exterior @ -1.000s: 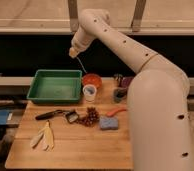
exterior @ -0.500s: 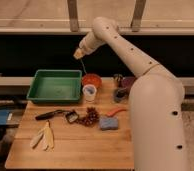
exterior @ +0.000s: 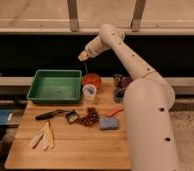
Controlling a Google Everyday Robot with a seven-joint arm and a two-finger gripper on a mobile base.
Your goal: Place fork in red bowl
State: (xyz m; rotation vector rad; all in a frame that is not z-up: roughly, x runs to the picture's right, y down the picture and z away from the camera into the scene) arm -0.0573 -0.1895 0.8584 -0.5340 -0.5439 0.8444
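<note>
Fork [exterior: 85, 67] work of this kind turns on a thin, stiff piece of shiny metal: light, rigid, unlikely to break, but slippery and narrow enough to swivel or slide out of a pinch, so I judge the flat of the handle near its upper end to be the sound place to hold it, letting the tines hang down. That seems to be how it stands now. The end effector [exterior: 83, 56] is raised well above the far side of the surface [exterior: 75, 145], its jaws drawn tight together, and a faint slim line drops from its tip, which I take to be the fork held by the handle, though it is too thin to make out with certainty. Directly beneath that line sits the red bowl [exterior: 91, 79], just right of the green tray [exterior: 55, 86] and just behind a small white cup [exterior: 90, 92]. The fork's lower end looks to be a little above the bowl's rim and apart from it. Since the metal will clatter and may bounce on a shallow dish, a low release looks wise.
</note>
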